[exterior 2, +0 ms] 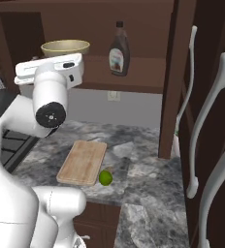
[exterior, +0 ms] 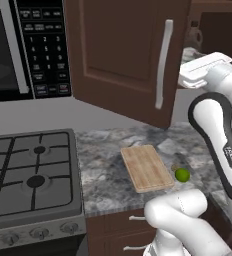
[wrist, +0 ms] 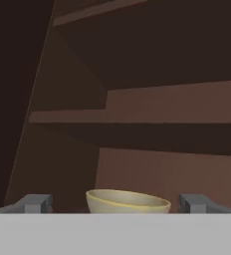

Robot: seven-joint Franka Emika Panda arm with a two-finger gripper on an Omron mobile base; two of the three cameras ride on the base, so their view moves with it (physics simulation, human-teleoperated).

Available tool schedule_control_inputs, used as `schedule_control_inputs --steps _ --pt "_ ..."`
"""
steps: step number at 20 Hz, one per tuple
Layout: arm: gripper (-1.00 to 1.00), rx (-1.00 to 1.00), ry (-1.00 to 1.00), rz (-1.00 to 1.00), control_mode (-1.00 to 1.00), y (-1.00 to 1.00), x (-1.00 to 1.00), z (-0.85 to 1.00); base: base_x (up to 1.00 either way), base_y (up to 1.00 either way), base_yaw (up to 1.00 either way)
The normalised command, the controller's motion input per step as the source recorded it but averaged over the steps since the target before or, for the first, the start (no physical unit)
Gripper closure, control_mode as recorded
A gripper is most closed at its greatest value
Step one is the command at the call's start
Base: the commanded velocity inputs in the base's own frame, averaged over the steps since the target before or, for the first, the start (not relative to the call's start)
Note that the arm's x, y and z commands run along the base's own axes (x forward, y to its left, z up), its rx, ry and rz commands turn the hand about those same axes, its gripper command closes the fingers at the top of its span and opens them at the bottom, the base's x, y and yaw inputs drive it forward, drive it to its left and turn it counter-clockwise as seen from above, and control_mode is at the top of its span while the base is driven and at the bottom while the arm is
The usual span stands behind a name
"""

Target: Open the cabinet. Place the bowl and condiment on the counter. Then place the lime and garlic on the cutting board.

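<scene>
Granite-patterned counter (exterior: pixel 108 165) extends rightward from the stove (exterior: pixel 33 185), beneath the microwave (exterior: pixel 28 45) at upper left. On it lies the wooden cutting board (exterior: pixel 146 168), bare, with the lime (exterior: pixel 182 175) just beside its right edge and not on it; a small dull object behind the lime is too indistinct to name. Above, the cabinet door (exterior: pixel 128 55) stands swung open. In the right base view the cabinet's lower shelf (exterior 2: pixel 138 72) carries the beige bowl (exterior 2: pixel 66 47) at left and the dark condiment bottle (exterior 2: pixel 119 49) upright, well apart to its right. The white hand of the arm is raised to shelf level, directly in front of the bowl. In the hand view the end effector (wrist: pixel 115 203) is spread wide and holds nothing; the bowl (wrist: pixel 127 201) sits ahead of it, centred between the two fingertips (wrist: pixel 37 203) and apart from both.
</scene>
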Motion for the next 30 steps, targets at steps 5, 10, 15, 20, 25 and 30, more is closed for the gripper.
schedule_control_inputs --steps 5,10,15,20,25,30 --pt "-1.0 0.0 -0.11 0.0 -1.0 0.62 -0.14 -0.05 0.0 0.0 0.0" --pt "-1.0 0.0 -0.06 0.0 -1.0 0.62 -0.1 -0.09 0.0 0.0 0.0" --pt "-1.0 0.0 0.0 0.0 -1.0 0.62 -0.01 -0.17 0.0 0.0 0.0" --pt "-1.0 0.03 0.0 0.0 -1.0 0.62 0.13 -0.04 0.0 0.0 0.0" --pt "-1.0 0.03 0.0 0.0 -1.0 0.62 0.1 0.0 0.0 0.0 0.0" --pt "-1.0 0.01 0.0 0.0 -1.0 0.62 0.06 -0.02 0.0 0.0 0.0"
